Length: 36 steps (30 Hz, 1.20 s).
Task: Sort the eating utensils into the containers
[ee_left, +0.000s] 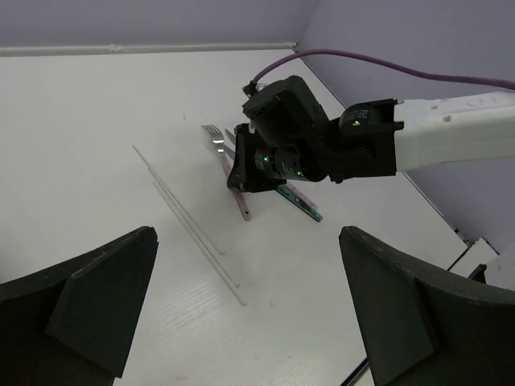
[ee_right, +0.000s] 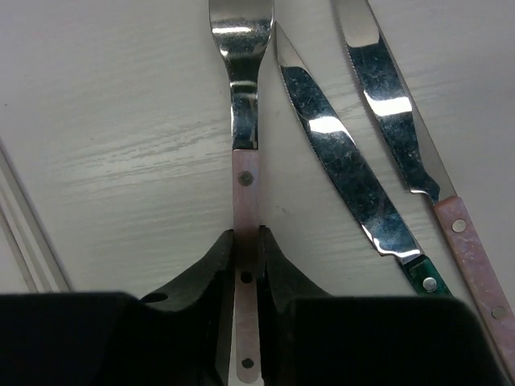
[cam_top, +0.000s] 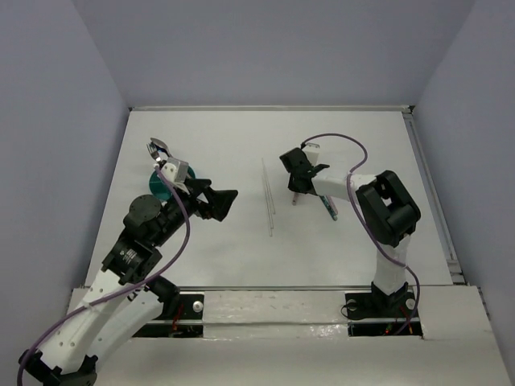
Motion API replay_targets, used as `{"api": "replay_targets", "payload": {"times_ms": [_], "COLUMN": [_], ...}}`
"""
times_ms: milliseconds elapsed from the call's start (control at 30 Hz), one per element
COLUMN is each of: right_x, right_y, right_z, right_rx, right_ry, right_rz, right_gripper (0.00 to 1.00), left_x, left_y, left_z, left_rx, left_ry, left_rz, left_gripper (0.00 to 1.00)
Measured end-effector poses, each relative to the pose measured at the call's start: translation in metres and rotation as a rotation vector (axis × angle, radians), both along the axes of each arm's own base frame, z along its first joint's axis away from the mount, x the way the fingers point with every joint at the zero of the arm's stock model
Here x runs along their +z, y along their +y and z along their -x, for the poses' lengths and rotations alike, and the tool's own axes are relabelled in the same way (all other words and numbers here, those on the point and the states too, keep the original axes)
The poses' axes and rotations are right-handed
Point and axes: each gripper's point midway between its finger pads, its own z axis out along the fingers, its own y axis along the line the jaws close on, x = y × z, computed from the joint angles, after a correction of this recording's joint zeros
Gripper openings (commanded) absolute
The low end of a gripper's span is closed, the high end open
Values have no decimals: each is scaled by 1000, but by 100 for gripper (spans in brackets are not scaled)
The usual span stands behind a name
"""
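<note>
My right gripper (ee_right: pixel 245 241) is shut on the pink handle of a silver fork (ee_right: pixel 244 173) that lies flat on the table. In the top view this gripper (cam_top: pixel 298 186) is right of centre. A green-handled knife (ee_right: pixel 342 169) and a pink-handled knife (ee_right: pixel 398 121) lie just right of the fork. The teal cup (cam_top: pixel 158 185) stands at the left, partly hidden behind my left arm, with utensils (cam_top: pixel 156 147) sticking up out of it. My left gripper (cam_top: pixel 228 203) is open and empty above the table, right of the cup. In its wrist view (ee_left: pixel 249 322) it faces the right gripper (ee_left: pixel 269 157).
Three thin clear sticks (cam_top: pixel 268 199) lie side by side in the middle of the table, between the arms; they also show in the left wrist view (ee_left: pixel 189 221). Pale purple-grey walls border the table at the back and both sides.
</note>
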Motion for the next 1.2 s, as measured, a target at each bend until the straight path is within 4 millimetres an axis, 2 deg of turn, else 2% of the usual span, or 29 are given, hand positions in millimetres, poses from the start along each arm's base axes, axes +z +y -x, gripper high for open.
{"api": "replay_targets", "payload": {"times_ms": [67,200,400,467,567,633,733,900,1033,1200], "right_x": [0,1,3,8,30,47,79,123,137,140], "right_y": [-2,-2,-9,-13,-17,-12,10,42,52,66], "right_z": [0,0,8,13,27,36,50,84,110,127], "right_rx": [-10,-13,-13,-5,36,78,179,377,490,579], "right_ry": [-2,-5,-1,-9,-52,-90,-167,-285,-335,-349], "right_rz": [5,2,16,25,45,40,-24,-210,-326,-402], "right_gripper": [0,0,0,0,0,0,0,0,0,0], "left_x": [-3,-10,-22,-26,-31,-35,-38,-46,-59,-89], "left_y": [-2,-4,-10,-13,-17,-22,-31,-51,-59,-68], "left_z": [-2,-6,-10,-11,-14,-16,-16,-19,-21,-30], "left_rx": [-2,-5,-28,-38,-46,-61,-93,-150,-154,-131], "left_ry": [11,34,70,86,103,127,164,251,316,422], "left_rz": [-7,-21,-41,-49,-52,-46,-20,55,137,205], "left_gripper": [99,99,88,85,81,79,77,64,54,48]}}
